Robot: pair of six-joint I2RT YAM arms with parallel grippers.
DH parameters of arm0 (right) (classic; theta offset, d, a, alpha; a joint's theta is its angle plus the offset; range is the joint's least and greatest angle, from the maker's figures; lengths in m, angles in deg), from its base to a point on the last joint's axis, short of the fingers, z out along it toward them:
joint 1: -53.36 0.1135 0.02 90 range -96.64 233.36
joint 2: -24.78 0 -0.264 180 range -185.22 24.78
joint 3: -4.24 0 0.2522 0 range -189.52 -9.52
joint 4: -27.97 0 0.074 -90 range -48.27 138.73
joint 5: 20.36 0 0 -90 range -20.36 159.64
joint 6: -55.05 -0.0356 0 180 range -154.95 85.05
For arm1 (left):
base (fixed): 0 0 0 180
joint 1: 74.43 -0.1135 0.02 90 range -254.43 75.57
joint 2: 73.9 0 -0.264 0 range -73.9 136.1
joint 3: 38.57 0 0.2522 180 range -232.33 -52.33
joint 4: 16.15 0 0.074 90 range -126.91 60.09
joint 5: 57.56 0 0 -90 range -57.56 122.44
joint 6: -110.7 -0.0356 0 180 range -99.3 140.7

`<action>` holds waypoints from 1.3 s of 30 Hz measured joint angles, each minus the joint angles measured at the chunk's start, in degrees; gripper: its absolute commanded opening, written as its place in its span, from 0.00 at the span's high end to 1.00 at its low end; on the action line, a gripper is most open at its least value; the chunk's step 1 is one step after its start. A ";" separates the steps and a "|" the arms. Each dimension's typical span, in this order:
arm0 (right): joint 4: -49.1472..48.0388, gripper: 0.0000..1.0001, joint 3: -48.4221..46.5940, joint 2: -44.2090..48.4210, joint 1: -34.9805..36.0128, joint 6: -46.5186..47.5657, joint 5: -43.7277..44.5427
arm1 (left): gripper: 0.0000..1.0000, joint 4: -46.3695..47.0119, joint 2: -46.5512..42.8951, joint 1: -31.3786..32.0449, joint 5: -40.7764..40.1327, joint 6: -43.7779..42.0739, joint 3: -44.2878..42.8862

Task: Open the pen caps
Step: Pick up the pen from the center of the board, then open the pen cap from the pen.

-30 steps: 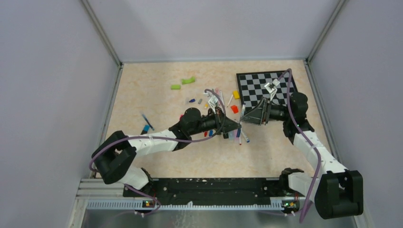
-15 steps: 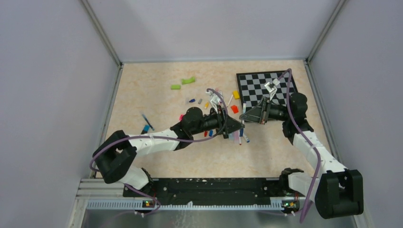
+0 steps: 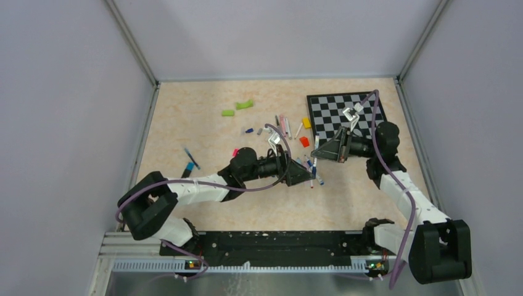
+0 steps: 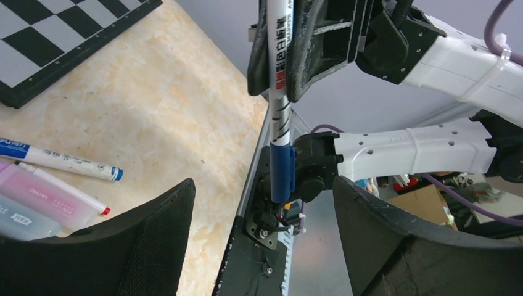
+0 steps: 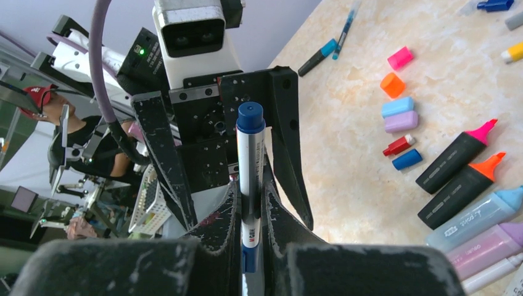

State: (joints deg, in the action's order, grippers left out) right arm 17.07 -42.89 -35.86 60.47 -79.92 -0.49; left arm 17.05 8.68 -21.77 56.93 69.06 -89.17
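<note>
Gripping the white pen [image 4: 275, 55], the right claw [image 5: 250, 209] braces; the open left claw [image 4: 271, 243] should pinch its blue cap [image 4: 282, 172] squarely.

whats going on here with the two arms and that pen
The right gripper is shut on a white pen, holding it off the table. The left gripper is open, its fingers on either side of the pen's blue cap without gripping it. That cap is on the pen, so this one is not yet opened. Several loose caps and uncapped highlighters lie on the table.
</note>
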 measured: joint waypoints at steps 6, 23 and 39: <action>-0.83 1.00 1.14 0.00 0.00 -0.59 -0.66 | 0.36 4.31 3.30 -0.02 3.28 1.84 -0.90; -6.21 1.00 1.99 0.00 0.00 -3.72 -1.99 | 0.76 18.34 10.78 0.00 9.16 10.60 -1.86; -0.42 0.78 1.70 0.33 0.00 2.27 -3.21 | 1.00 16.52 11.82 -0.04 10.78 9.73 -2.19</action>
State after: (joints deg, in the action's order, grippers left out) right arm 16.65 -41.18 -35.53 60.47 -77.64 -3.70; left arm 33.58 20.51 -21.81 67.71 78.78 -91.35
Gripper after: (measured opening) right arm 0.161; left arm 0.044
